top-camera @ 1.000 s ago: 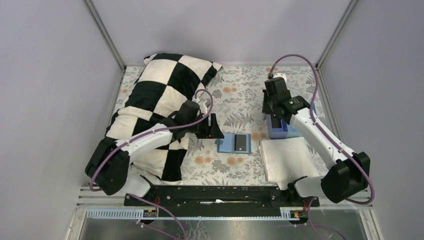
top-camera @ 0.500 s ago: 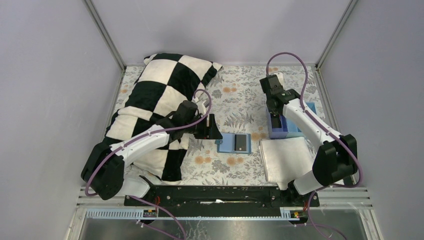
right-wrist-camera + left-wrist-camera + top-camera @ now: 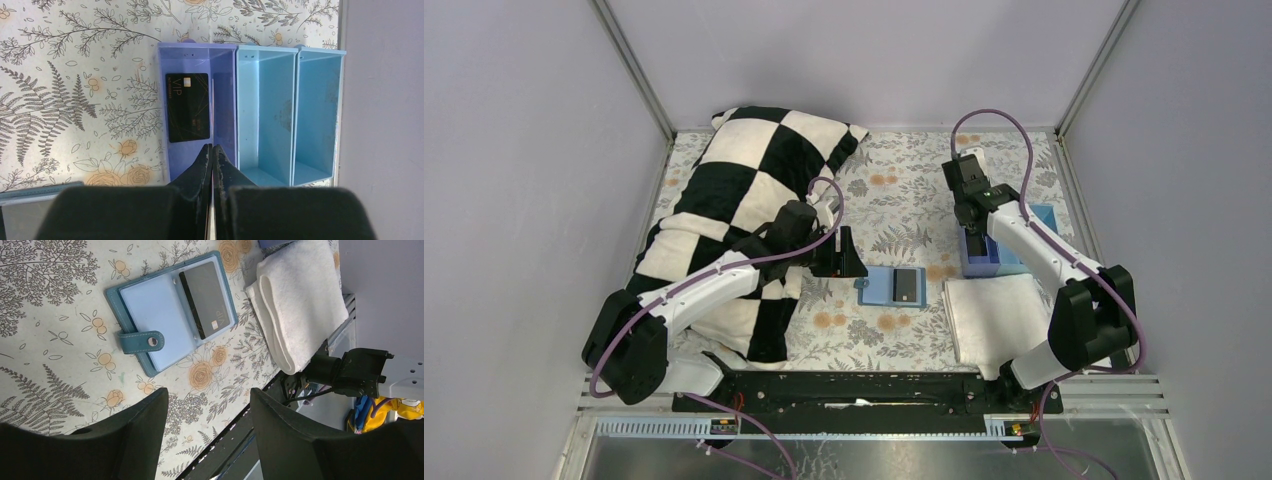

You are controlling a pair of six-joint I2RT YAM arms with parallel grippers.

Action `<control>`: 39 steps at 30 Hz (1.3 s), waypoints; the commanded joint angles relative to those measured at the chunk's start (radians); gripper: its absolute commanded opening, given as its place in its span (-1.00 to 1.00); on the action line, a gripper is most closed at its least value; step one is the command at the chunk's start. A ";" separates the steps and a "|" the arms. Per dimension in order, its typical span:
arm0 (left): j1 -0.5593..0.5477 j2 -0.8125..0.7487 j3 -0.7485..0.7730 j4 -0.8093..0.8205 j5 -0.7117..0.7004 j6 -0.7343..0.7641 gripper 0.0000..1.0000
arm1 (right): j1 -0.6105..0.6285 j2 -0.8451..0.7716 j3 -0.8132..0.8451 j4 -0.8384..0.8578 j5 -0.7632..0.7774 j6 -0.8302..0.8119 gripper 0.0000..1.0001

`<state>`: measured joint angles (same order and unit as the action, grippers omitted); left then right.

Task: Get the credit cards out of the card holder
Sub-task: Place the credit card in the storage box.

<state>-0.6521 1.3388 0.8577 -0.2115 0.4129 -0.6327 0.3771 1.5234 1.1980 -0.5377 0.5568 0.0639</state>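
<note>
Right gripper [image 3: 212, 150] is pinched shut above the tray [image 3: 265, 50], where one credit card [image 3: 187, 107] already lies, while I hold my left gripper [image 3: 209, 397] open near the card holder [image 3: 150, 320], its remaining card [image 3: 207, 297] still to pull

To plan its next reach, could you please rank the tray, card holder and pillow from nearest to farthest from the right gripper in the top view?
1. Tray, just below the right gripper.
2. Card holder, at centre.
3. Pillow, far left.
</note>
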 commanded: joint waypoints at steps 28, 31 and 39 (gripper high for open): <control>0.031 -0.028 0.006 0.033 0.007 0.015 0.31 | -0.044 0.054 -0.065 0.087 -0.010 -0.045 -1.00; 0.031 -0.027 -0.006 0.043 0.007 0.012 0.32 | -0.049 0.072 -0.076 0.095 -0.002 -0.055 -1.00; 0.035 -0.006 -0.005 0.044 0.015 0.020 0.31 | -0.058 0.119 -0.097 0.131 0.022 -0.059 -1.00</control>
<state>-0.6254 1.3437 0.8566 -0.2150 0.4152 -0.6250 0.3294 1.6238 1.1122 -0.4496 0.5411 0.0151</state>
